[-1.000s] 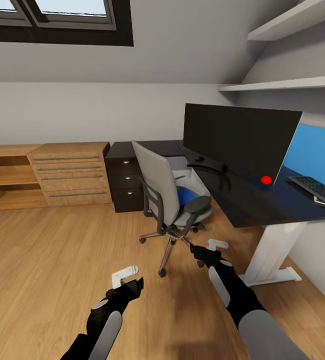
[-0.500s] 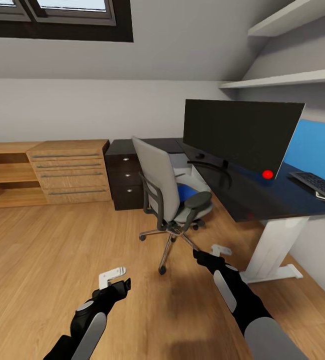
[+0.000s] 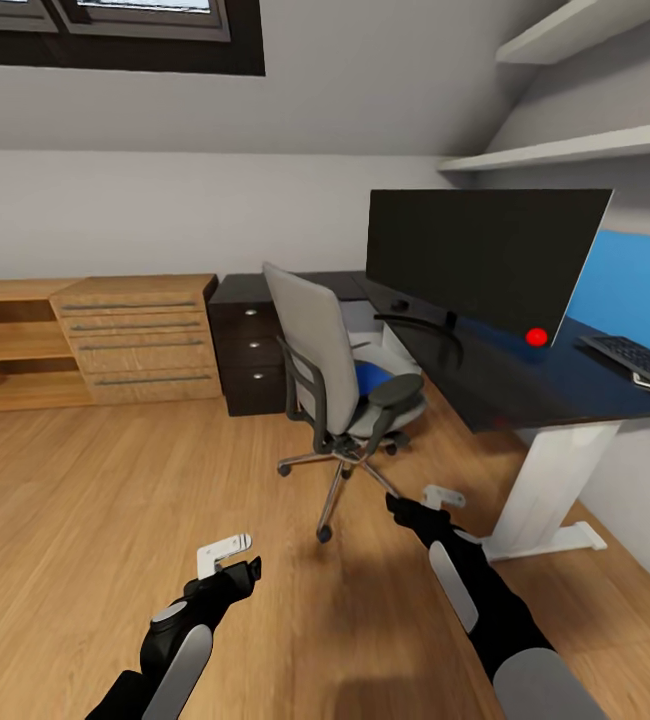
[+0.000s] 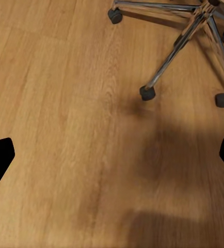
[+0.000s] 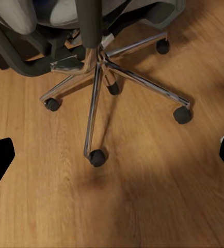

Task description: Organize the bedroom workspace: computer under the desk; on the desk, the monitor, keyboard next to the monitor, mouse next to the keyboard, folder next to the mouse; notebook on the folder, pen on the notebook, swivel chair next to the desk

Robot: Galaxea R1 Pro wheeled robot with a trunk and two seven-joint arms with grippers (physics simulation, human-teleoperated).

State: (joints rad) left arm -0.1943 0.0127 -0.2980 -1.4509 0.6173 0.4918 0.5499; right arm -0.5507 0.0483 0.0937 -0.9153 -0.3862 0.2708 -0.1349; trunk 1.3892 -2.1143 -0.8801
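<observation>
My 2 grippers — left gripper (image 3: pixel 227 553), right gripper (image 3: pixel 443 497) — hang low, jaws apart and empty, ready to reach. The folder (image 3: pixel 368 378) lies on the chair (image 3: pixel 337 385) at center frame, beside the desk (image 3: pixel 505 385).

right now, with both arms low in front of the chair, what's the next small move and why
Probably keep lowering the body and hold both arms still. The blue folder lies on the swivel chair, partly hidden behind its armrest, and both pincers, the left pincer too, hang open and empty near the floor, short of the chair. The desk beside it has some clear space on top to receive the folder.
</observation>
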